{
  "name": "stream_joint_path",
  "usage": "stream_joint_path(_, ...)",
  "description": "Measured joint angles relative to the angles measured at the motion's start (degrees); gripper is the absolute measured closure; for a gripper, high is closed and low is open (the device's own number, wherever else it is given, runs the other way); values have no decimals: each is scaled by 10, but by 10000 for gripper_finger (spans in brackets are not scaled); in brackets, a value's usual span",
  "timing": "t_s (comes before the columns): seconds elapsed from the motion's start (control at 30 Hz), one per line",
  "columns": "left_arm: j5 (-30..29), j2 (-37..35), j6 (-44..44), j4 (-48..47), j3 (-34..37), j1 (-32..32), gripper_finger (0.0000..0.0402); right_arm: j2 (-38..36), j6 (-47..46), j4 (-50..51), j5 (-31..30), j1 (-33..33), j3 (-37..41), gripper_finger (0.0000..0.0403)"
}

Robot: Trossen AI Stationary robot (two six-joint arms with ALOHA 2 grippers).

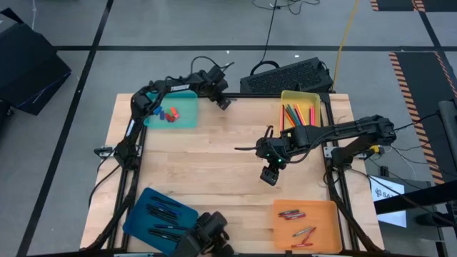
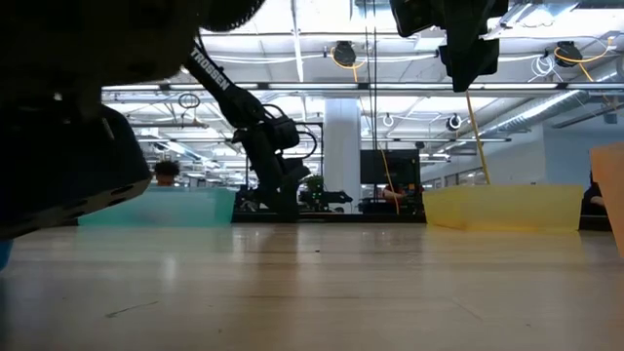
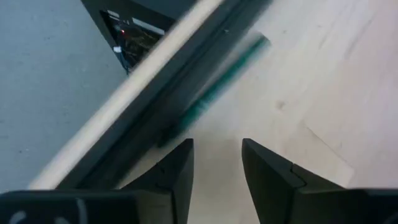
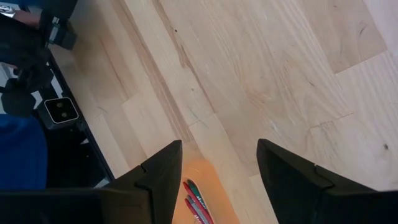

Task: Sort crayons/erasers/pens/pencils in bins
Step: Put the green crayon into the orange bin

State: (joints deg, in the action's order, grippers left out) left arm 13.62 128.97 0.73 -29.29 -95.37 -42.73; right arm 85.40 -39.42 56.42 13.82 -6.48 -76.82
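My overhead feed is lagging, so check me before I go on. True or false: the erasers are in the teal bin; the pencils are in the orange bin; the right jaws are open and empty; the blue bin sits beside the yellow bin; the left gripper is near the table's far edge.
1. Erasers in the teal bin: true.
2. Pencils in the orange bin: false; they lie in the yellow bin.
3. Right gripper has open, empty jaws: true.
4. Blue bin beside the yellow bin: false; they sit at opposite corners.
5. Left gripper near the table's far edge: true.
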Motion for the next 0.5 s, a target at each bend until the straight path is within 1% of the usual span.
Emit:
stream_joint_path(0.27, -12, -3, -32, -21, -8, 22, 265, 0, 23, 0, -1, 0, 0, 202)
stream_joint_path(0.33, -28, -3, -35, -3, -19, 27, 265, 0, 29, 0, -1, 0, 0, 202)
stream_joint_path(0.4, -18, -5, -49, 14, -27, 29, 264, 0, 29, 0, -1, 0, 0, 202)
stream_joint_path(0.5, -22, -4, -63, 10, -26, 30, 252, 0, 28, 0, -1, 0, 0, 202)
